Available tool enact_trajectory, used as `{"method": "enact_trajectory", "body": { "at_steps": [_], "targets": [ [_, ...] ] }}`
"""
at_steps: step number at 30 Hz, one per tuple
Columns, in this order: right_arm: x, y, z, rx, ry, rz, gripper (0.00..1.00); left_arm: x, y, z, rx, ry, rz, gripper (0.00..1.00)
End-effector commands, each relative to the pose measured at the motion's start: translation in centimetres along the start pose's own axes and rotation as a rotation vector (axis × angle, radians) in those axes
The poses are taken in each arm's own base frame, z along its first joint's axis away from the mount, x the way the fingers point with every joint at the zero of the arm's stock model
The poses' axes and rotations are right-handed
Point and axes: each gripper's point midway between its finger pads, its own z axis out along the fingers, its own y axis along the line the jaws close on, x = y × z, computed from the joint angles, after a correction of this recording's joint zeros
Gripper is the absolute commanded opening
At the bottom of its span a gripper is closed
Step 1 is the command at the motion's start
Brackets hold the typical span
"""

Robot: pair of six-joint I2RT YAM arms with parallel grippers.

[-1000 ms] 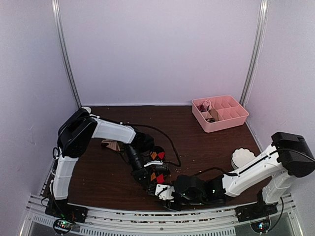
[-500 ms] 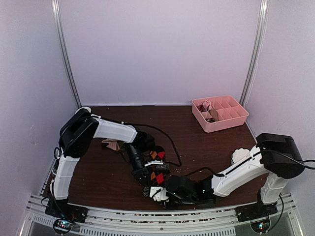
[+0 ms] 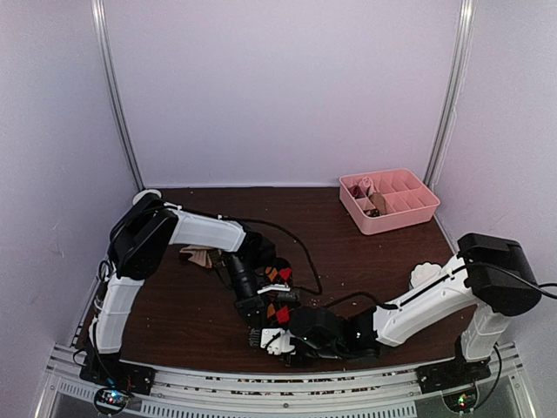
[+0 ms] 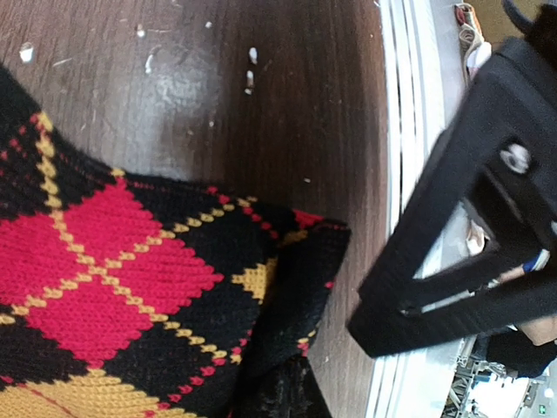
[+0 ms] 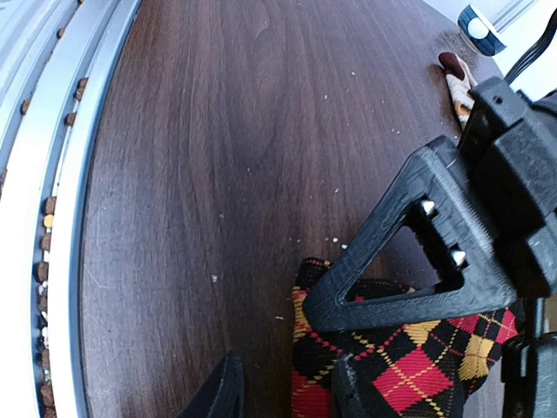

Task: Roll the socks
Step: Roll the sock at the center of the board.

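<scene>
The black argyle sock lies bunched at the table's front centre and fills the lower left of the left wrist view. My left gripper is shut, pinching a fold at the sock's near edge. Its triangular finger rests over the sock's corner in the right wrist view. My right gripper comes in low from the right and is open, with the sock's edge between its fingers. The beige striped sock lies apart, inside the bend of the left arm.
A pink divided tray stands at the back right. A white bowl sits by the right arm. The metal rail of the table's front edge runs close beside my right gripper. A black cable loops across the middle.
My right arm has swung left along the front edge up to the argyle sock, and its jaws have narrowed a little. The left gripper stays shut in the same place.
</scene>
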Motion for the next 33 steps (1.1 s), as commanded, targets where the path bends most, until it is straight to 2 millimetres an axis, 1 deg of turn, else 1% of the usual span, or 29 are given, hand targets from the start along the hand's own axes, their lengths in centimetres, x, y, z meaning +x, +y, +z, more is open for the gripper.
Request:
{"method": "enact_trajectory", "body": {
  "at_steps": [1, 6, 10, 18, 20, 22, 25, 28, 30, 31, 33],
  "targets": [
    [-1.1, -0.9, -0.4, 0.015, -0.015, -0.005, 0.35, 0.2, 1.3, -0.1, -0.035, 0.017, 0.001, 0.00],
    [0.9, -0.4, 0.4, -0.002, 0.026, 0.017, 0.34, 0.2, 1.3, 0.0, -0.033, 0.017, 0.001, 0.00],
    [3.0, -0.3, 1.1, -0.002, 0.070, 0.049, 0.34, 0.3, 1.2, 0.0, -0.026, 0.017, 0.001, 0.00],
    [6.4, 0.1, 1.5, -0.027, 0.140, 0.134, 0.30, 0.0, 0.4, -0.5, -0.019, 0.005, 0.026, 0.00],
    [7.2, 0.4, 1.7, -0.043, 0.160, 0.157, 0.29, -0.2, 0.2, -0.7, -0.015, 0.003, 0.037, 0.02],
    [8.4, 0.7, 1.9, -0.062, 0.199, 0.186, 0.27, -0.3, -0.2, -0.9, -0.009, -0.001, 0.053, 0.06],
    [9.8, 1.2, 2.0, -0.105, 0.236, 0.258, 0.21, -0.8, -0.6, -1.7, -0.021, -0.029, 0.084, 0.16],
    [11.4, 1.9, 1.8, -0.149, 0.272, 0.337, 0.14, -1.8, -0.9, -3.6, -0.061, -0.103, 0.127, 0.26],
    [12.0, 2.5, 1.7, -0.186, 0.290, 0.375, 0.09, -2.3, -1.0, -5.0, -0.109, -0.142, 0.164, 0.32],
    [12.2, 2.7, 1.6, -0.204, 0.304, 0.386, 0.07, -2.5, -1.1, -5.7, -0.141, -0.161, 0.190, 0.37],
    [12.3, 2.7, 1.5, -0.219, 0.321, 0.406, 0.02, -2.9, -1.7, -7.2, -0.222, -0.199, 0.254, 0.39]
  ]
}}
